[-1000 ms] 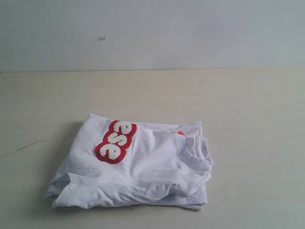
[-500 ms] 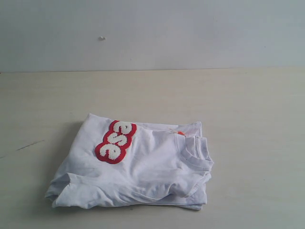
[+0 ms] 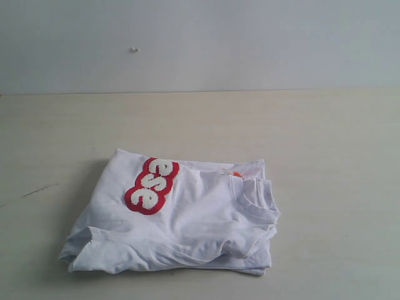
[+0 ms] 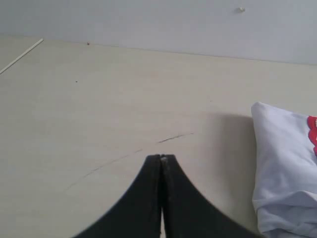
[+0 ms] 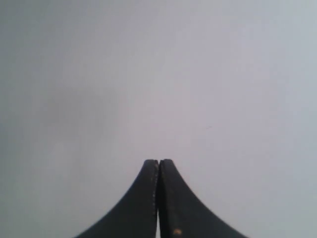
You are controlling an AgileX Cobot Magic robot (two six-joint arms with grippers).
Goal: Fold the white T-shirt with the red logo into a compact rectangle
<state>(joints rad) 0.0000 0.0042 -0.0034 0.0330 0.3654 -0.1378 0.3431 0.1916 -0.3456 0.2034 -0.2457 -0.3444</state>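
The white T-shirt [image 3: 187, 222] lies folded into a thick, roughly rectangular bundle on the table, its collar at the right side. The red logo [image 3: 152, 185] shows on the upper left of the bundle, with three fuzzy white letters visible. A bit of orange neck tag [image 3: 237, 174] peeks out near the collar. Neither arm appears in the exterior view. In the left wrist view my left gripper [image 4: 161, 157] is shut and empty, held over bare table, with an edge of the T-shirt [image 4: 285, 163] off to one side. My right gripper [image 5: 158, 161] is shut, empty, facing only plain grey wall.
The pale wooden table [image 3: 312, 137] stretches around the bundle on all sides. A grey wall [image 3: 200, 44] stands behind it. A thin dark scratch [image 4: 173, 137] marks the tabletop near the left gripper.
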